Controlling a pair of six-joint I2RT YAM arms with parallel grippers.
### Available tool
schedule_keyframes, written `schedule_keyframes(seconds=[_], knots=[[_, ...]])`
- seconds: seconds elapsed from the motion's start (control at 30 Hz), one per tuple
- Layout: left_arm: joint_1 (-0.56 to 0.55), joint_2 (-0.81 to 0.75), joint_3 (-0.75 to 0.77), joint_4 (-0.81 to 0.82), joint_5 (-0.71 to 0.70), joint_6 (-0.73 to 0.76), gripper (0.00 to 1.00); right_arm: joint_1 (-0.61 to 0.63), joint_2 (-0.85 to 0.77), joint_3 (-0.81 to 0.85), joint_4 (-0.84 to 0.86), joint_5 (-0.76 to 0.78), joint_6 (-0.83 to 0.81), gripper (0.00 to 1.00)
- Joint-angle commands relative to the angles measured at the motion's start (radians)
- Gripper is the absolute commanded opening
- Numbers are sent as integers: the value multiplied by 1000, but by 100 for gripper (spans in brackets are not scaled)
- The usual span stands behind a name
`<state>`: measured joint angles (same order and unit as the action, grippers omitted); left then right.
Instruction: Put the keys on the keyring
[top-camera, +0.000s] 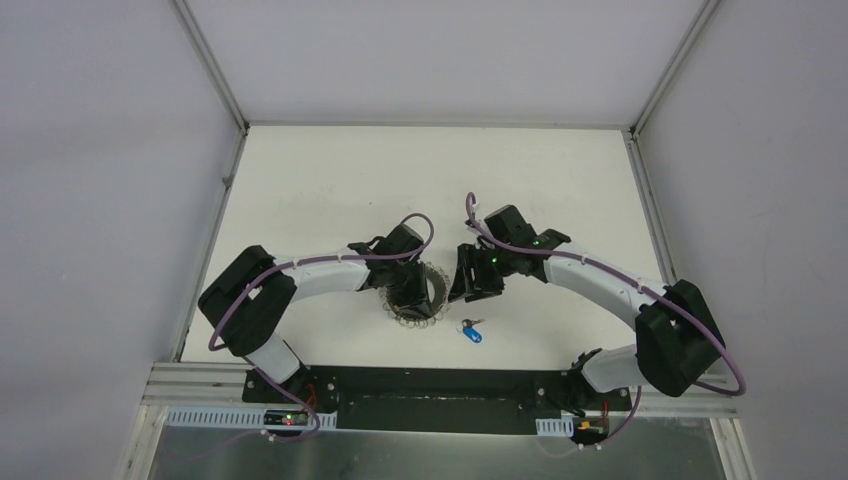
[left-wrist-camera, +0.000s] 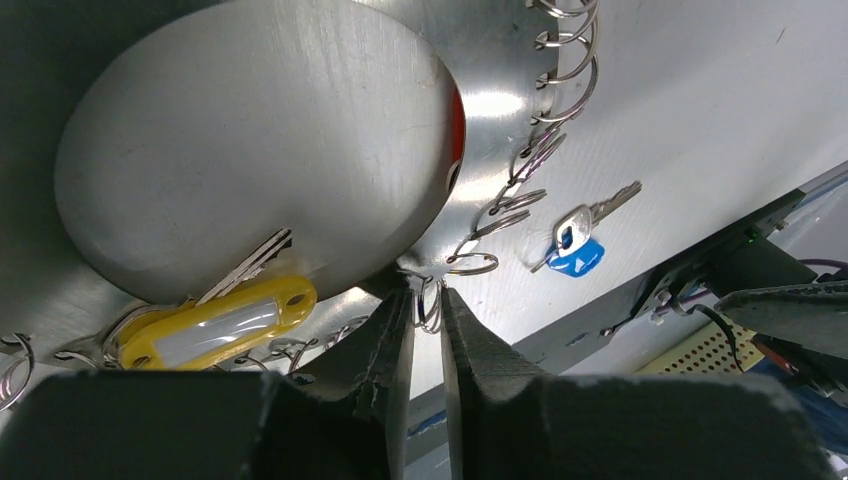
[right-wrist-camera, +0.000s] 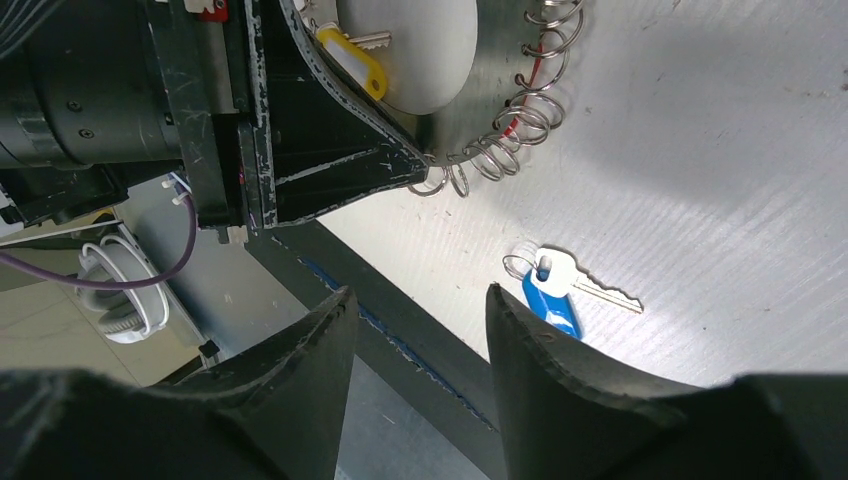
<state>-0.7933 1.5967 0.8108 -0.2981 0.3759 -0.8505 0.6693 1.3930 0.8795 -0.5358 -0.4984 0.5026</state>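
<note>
On the table (right-wrist-camera: 720, 150), the blue-tagged key (right-wrist-camera: 558, 285) looks light and slippery, so take its tag; right pincer (right-wrist-camera: 420, 295) apart, left pincer (left-wrist-camera: 425, 292) seemingly clamping a ring (left-wrist-camera: 437, 308).

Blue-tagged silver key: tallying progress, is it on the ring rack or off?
Off. The blue-tagged silver key lies flat on the white table, apart from the round metal rack of rings.

Brightly, evenly lit from above; soft shadows and pale glare on worktop (right-wrist-camera: 720, 180); wrist views dim, soft along bottom.
</note>
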Motion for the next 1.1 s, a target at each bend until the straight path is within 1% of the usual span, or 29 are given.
schedule_keyframes(seconds=[0.0, 0.1, 0.17, 0.27, 0.4, 0.57, 0.63, 0.7, 0.83, 1.07], knots=[[-13, 16, 27, 11, -6, -4, 20, -6, -23, 2, 28, -12, -15, 53], [-14, 21, 23, 10, -11, -10, 23, -7, -28, 4, 28, -12, -16, 54], [-14, 22, 21, 10, -15, -12, 22, -8, -32, 4, 28, -12, -18, 54], [-13, 18, 20, 11, -15, -13, 15, -8, -39, 2, 28, -11, -18, 56], [-14, -11, 22, 10, -21, -12, 0, -9, -59, -4, 28, -8, -23, 61], [-14, -74, 28, 11, -19, -22, 0, -8, -110, -7, 35, -16, -63, 70], [-14, -105, 32, 11, -15, -47, 0, -8, -140, -7, 44, -29, -90, 73], [-14, -136, 37, 13, -9, -73, 0, -9, -179, -9, 55, -29, -111, 75], [-14, -209, 39, 13, -14, -174, 0, -8, -262, -9, 74, -6, -139, 75], [-13, -343, 8, 13, -75, -419, 0, 5, -336, 19, 61, 18, -200, 68]])
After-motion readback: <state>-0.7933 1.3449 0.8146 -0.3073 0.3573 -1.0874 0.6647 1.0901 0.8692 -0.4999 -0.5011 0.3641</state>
